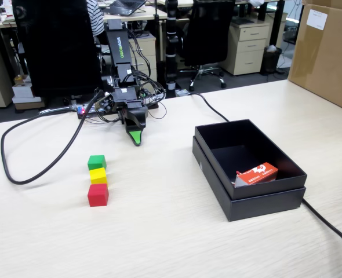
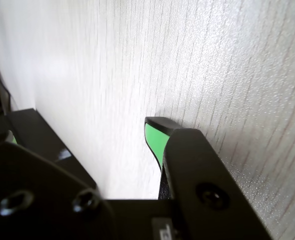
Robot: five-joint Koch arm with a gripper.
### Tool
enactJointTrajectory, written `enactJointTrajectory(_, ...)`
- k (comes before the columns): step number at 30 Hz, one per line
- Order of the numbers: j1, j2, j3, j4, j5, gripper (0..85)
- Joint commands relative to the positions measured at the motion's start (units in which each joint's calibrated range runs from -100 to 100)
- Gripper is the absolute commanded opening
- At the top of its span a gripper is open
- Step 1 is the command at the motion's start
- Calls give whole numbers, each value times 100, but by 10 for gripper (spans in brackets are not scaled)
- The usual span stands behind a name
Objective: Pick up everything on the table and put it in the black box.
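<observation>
nothing sits in the claw (image 1: 136,141), jaws near-closed, tip down just above the table (image 1: 171,231).

Orange-and-white carton (image 1: 258,174), black cable (image 1: 43,165), brown carton (image 1: 327,52)

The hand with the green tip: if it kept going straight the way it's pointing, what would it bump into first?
Most likely the bare table. The hand points down and forward, its tip already close to the wood. The cubes and the black box lie off to either side in the fixed view, though depth is hard to judge.
</observation>
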Motion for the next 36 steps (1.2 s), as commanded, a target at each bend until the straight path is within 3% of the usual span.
enactJointTrajectory(1,0,-13,-121,-262,-5,499)
enactJointTrajectory(33,0,-13,-84,-270,78,479)
enactJointTrajectory(36,-98,-1,333,-927,88,477)
